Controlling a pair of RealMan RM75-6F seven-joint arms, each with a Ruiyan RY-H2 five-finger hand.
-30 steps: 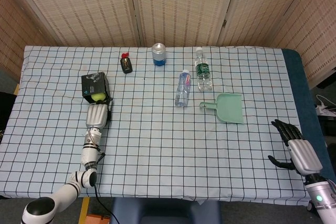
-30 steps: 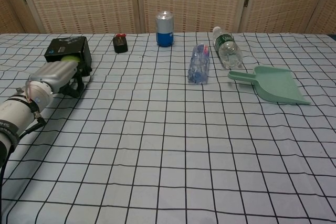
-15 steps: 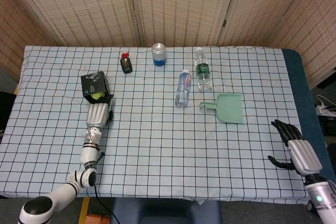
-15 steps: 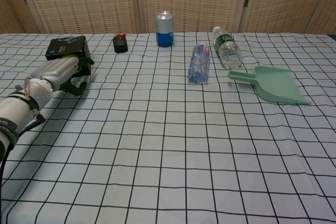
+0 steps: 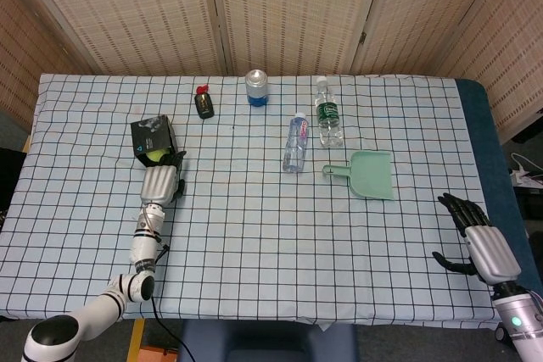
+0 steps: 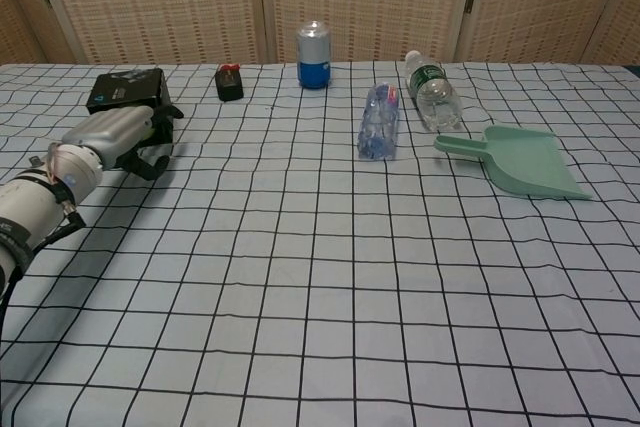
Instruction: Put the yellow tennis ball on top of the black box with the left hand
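At the left of the head view, the left hand (image 5: 159,182) lay just below the box (image 5: 151,134), its fingers (image 5: 176,158) beside the ball (image 5: 158,156). The right hand (image 5: 477,239), lower right, held nothing, fingers spread.

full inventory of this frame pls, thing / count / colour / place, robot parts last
table: 1, white cloth with black grid, fills the view
black box: 1, black, far left of table
tennis ball: 1, yellow, at the box's near edge, just ahead of the left hand; whether it is held cannot be told
small device: 1, black with red top, back, right of the box
can: 1, blue and silver, upright, back centre
clear bottle: 1, blue label, lying, centre
green-label bottle: 1, clear, right of the can
dustpan: 1, pale green, right of centre
screen: woven, tan, behind the table
left hand: silver, at the box
right hand: black and silver, over the table's front right corner, fingers apart, holding nothing
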